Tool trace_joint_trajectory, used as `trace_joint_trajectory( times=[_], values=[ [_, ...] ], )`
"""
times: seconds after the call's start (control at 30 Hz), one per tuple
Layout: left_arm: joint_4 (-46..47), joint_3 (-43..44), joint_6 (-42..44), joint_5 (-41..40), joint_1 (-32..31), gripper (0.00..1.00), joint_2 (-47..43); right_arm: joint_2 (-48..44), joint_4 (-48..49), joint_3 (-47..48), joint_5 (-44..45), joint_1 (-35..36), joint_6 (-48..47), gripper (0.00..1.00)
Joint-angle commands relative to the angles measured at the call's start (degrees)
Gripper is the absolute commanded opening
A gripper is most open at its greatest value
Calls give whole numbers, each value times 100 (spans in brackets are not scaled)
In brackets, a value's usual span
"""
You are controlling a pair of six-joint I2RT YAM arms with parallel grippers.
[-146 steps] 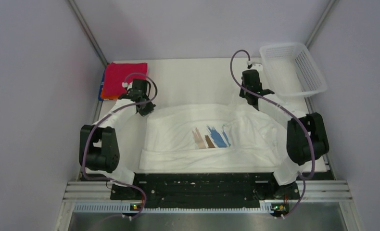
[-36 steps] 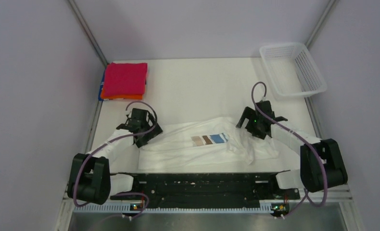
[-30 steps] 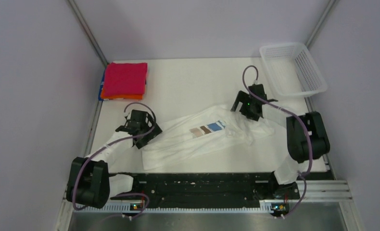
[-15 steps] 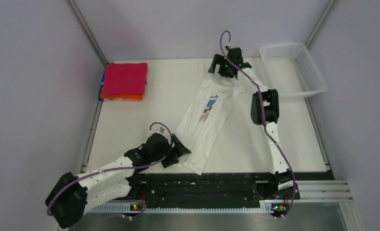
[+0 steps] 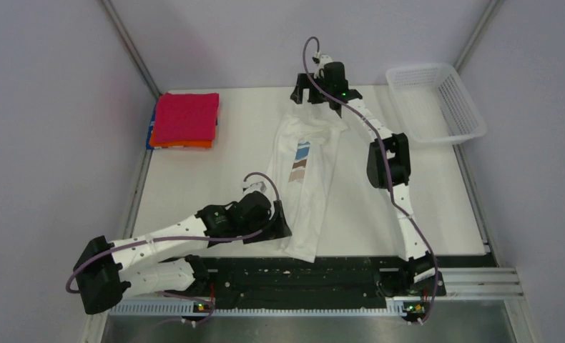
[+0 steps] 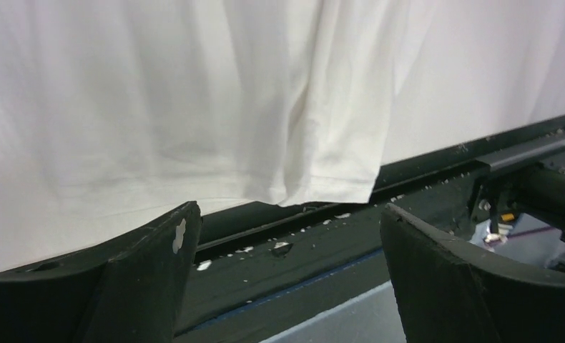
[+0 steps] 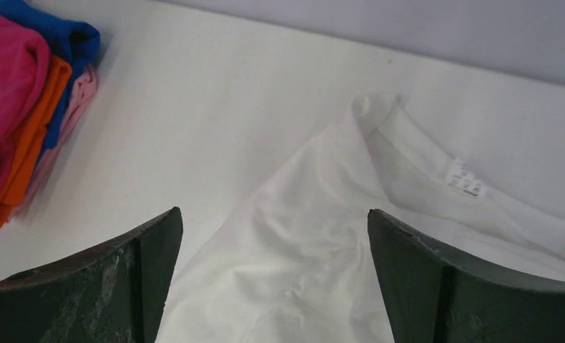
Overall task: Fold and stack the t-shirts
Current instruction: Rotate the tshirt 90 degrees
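White t-shirt (image 5: pixel 308 193), narrowed to a long strip, lies on the surface (image 5: pixel 222 171) with its long axis running almost straight from far to near. My right claw (image 5: pixel 315 98) is at the far, collar end. My left claw (image 5: pixel 279 227) is just beside the near hem, on its left side.

Both claws are spread wide and pinch nothing. In each wrist view the cloth lies ahead of the fingers, not gripped. The near hem corner reaches the black rail (image 6: pixel 444 168) at the surface's edge.

I judge that the next fold goes across that long axis, one end carried over the other, and each end has a claw close to it. The stack of folded shirts (image 5: pixel 185 118), crimson on top with orange and blue under it, sits in the far left corner, well apart from the strip.

As for writing, a small white neck tag (image 7: pixel 468 179) carries grey marks too small to read. The print (image 5: pixel 299 163) is brown and blue strokes, no words.
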Motion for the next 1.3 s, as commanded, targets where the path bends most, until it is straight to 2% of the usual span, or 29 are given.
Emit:
trace_joint_trajectory(
  times=[0.0, 0.13, 0.27, 0.33, 0.47, 0.6, 0.77, 0.93, 1.07, 1.27],
  values=[
    [-945, 348, 370, -1222, 70, 99, -292, -1552, 238, -391, 291, -53, -517, 99],
    [-544, 412, 806, -1249, 594, 99, -112, -2708, 291, -2154, 629, 102, -276, 99],
    [460, 184, 1130, -319, 1665, 99, 344, -4028, 536, -4468, 1180, 489, 211, 99],
    [883, 162, 1235, -187, 2036, 99, 579, -4583, 607, -5551, 1280, 700, 515, 99],
    [933, 524, 1443, -76, 2224, 99, 996, -5139, 914, -6949, 1114, 1076, 1113, 99],
    [529, 478, 1587, -70, 2268, 99, 1154, -5338, 987, -7620, 970, 1557, 1302, 99],
    [-100, 267, 1607, 357, 2289, 99, 1090, -5647, 1533, -8386, 1025, 1896, 1503, 99],
    [-298, -120, 1456, 465, 2278, 93, 848, -5481, 1002, -8597, 1653, 1891, 1457, 99],
    [-168, -384, 1364, 819, 2280, 90, 527, -5491, 682, -8579, 2052, 1682, 1216, 99],
    [4, -613, 1395, 1248, 2211, 87, 219, -5613, 687, -8627, 1917, 905, 1062, 99]
  ],
)
